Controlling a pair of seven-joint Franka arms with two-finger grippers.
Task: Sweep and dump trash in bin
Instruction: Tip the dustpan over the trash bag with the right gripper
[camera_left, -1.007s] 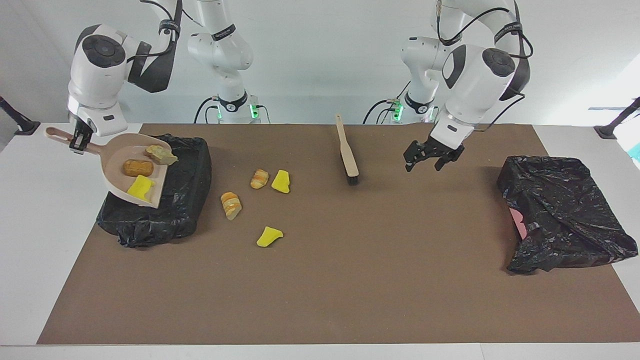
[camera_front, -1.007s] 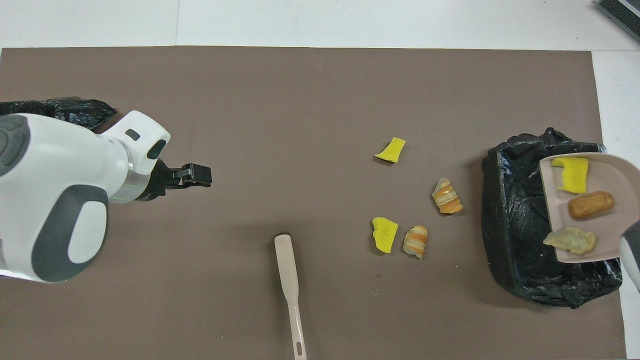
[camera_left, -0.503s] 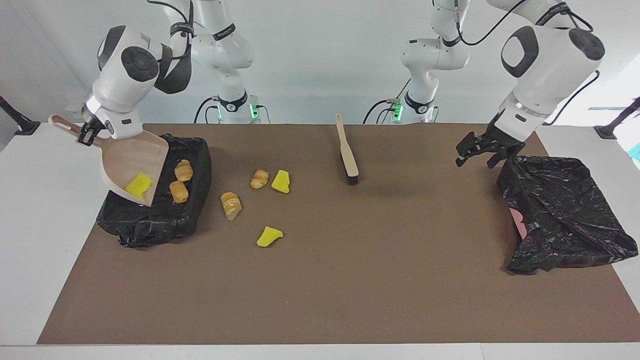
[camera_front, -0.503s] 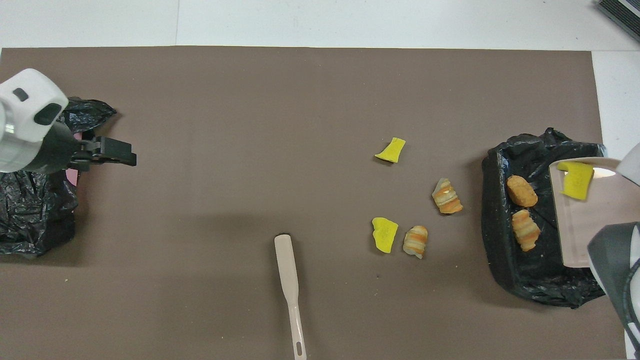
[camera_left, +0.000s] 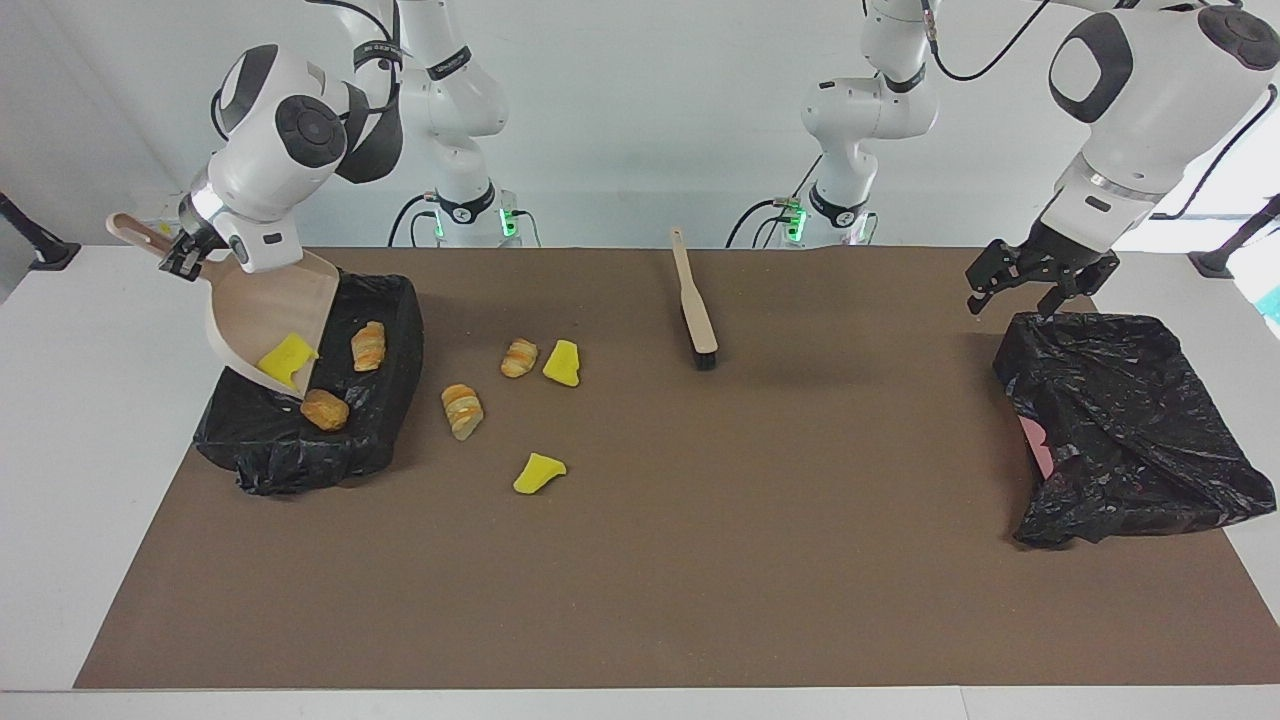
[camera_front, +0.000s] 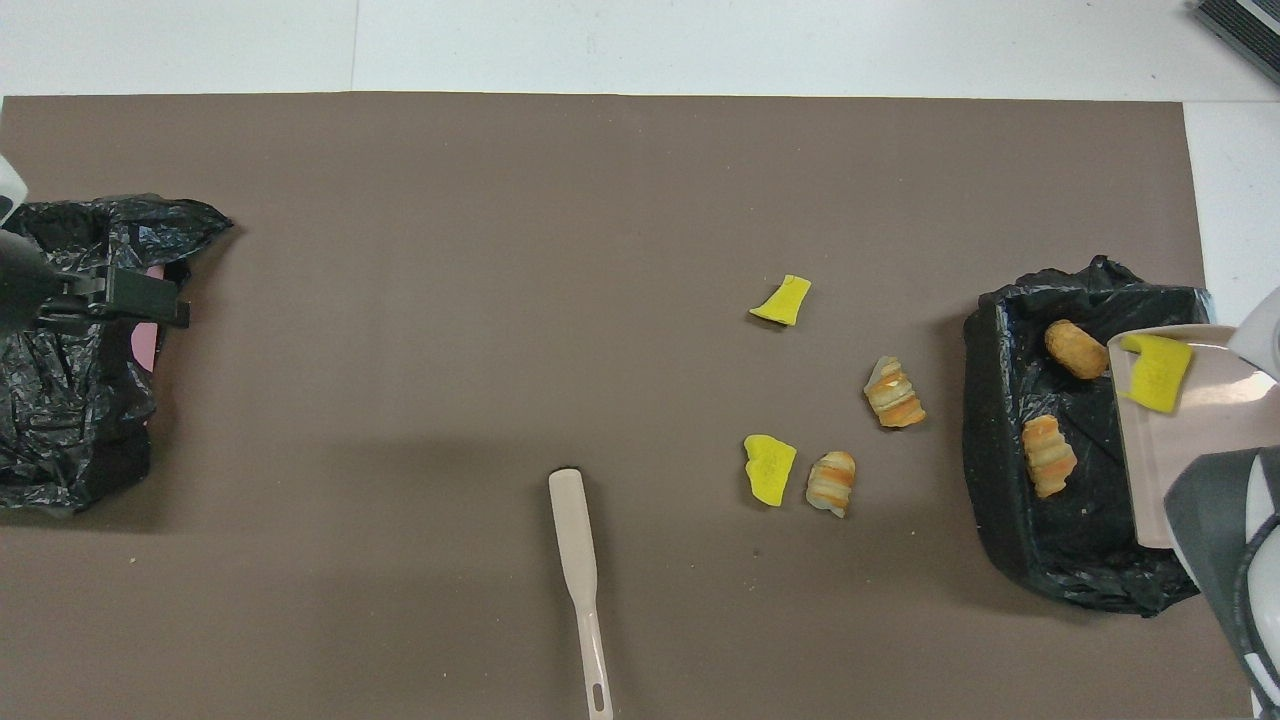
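Facing view: tipping the dustpan (camera_left: 265, 320), my right claw (camera_left: 185, 255) clenched its handle over the bin (camera_left: 310, 420); one yellow chunk (camera_left: 287, 358) clung to the lip and had yet to drop into the bin. Overhead view: left claw (camera_front: 150, 305) released over the second bag (camera_front: 70, 400); four trash pieces (camera_front: 893, 393) lay unswept.

Bright, even overhead light; soft shadows; sharp focus.

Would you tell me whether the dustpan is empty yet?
Not empty: the tilted dustpan over the bin holds one yellow piece near its lip.
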